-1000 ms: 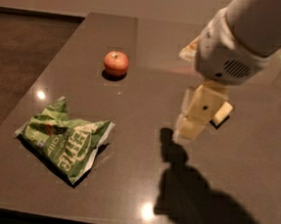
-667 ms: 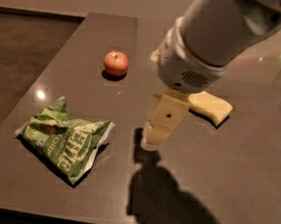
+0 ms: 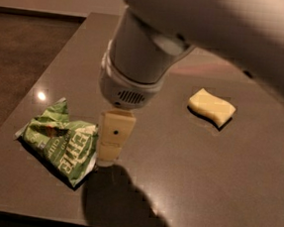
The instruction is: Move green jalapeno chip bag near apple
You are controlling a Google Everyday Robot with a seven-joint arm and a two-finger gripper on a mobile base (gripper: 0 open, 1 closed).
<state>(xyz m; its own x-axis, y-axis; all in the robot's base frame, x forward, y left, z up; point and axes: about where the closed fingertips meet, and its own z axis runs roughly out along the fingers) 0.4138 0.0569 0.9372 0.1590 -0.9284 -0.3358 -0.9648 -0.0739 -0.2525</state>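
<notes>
The claw (image 3: 110, 150), its opening impossible to tell, hangs at the green jalapeno chip bag (image 3: 62, 143) edge; an off-centre pinch may slip off the foil.

Cream-coloured gripper (image 3: 106, 157) hangs from the bulky white arm (image 3: 141, 60), tip down just beside the right edge of the crumpled shiny green foil chip bag (image 3: 55, 138) — near the front-left corner of the dark tabletop (image 3: 200, 180). Pale yellow wavy sponge (image 3: 212, 107) — toward the right edge, well apart.
</notes>
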